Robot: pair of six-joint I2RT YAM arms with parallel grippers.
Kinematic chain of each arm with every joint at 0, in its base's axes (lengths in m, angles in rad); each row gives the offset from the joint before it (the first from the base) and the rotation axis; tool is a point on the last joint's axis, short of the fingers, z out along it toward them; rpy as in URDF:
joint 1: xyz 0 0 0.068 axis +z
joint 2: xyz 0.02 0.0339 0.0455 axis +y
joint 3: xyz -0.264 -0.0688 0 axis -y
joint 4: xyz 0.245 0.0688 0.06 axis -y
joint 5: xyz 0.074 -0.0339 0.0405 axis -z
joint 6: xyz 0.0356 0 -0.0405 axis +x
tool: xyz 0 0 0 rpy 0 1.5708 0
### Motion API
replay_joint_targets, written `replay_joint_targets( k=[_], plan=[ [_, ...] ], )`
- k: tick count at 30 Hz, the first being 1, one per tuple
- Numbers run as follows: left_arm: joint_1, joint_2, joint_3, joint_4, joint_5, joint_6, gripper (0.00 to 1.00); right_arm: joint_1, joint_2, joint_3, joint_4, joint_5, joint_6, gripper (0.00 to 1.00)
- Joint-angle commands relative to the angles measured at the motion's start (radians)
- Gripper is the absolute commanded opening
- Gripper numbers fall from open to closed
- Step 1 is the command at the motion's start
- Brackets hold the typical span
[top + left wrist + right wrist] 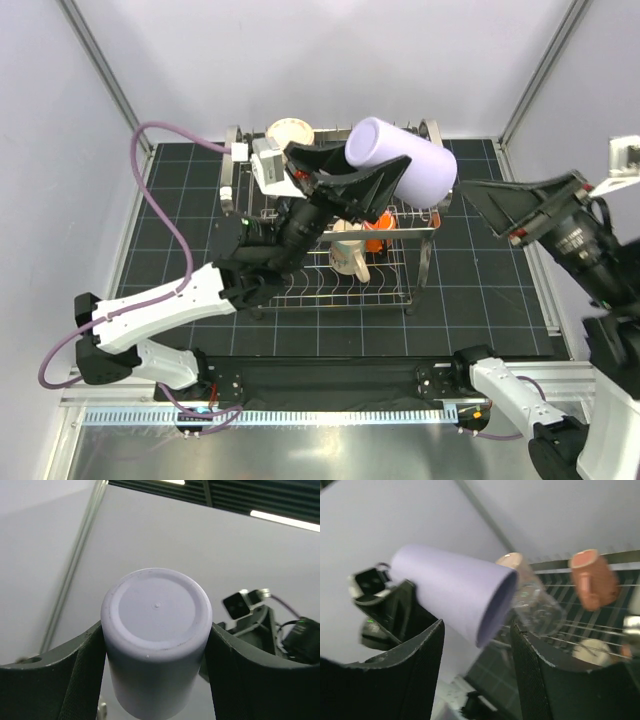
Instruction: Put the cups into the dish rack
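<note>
The smooth lavender tumbler lies sideways in the air above the chrome wire dish rack. The left tool clamps its base end, probably so the mouth can tip downward. The right tool gapes empty just beside the rim. The rack's near wires hold a beige mug and an orange cup.
</note>
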Motion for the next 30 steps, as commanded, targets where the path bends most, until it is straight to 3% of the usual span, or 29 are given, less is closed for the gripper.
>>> replay_joint_targets(
  k=[1,3,7,13,20,30],
  plan=[
    [-0.005,0.017,0.134,-0.201,-0.014,0.152,0.00,0.002,-0.004,0.125,-0.372,0.336,-0.333,0.57],
    [-0.004,0.065,0.224,-0.317,-0.019,0.231,0.00,0.004,-0.028,0.146,-0.438,0.500,-0.381,0.57],
    [-0.005,0.160,0.349,-0.449,-0.040,0.360,0.00,0.004,-0.082,0.122,-0.477,0.640,-0.476,0.57],
    [0.016,0.298,0.507,-0.604,-0.057,0.471,0.00,0.002,-0.123,0.061,-0.501,0.660,-0.533,0.57],
    [0.102,0.385,0.647,-0.787,-0.037,0.373,0.00,0.004,-0.166,-0.010,-0.485,0.651,-0.537,0.57],
    [0.117,0.366,0.615,-0.859,-0.079,0.238,0.00,0.002,-0.165,-0.038,-0.463,0.622,-0.524,0.57]
  ],
)
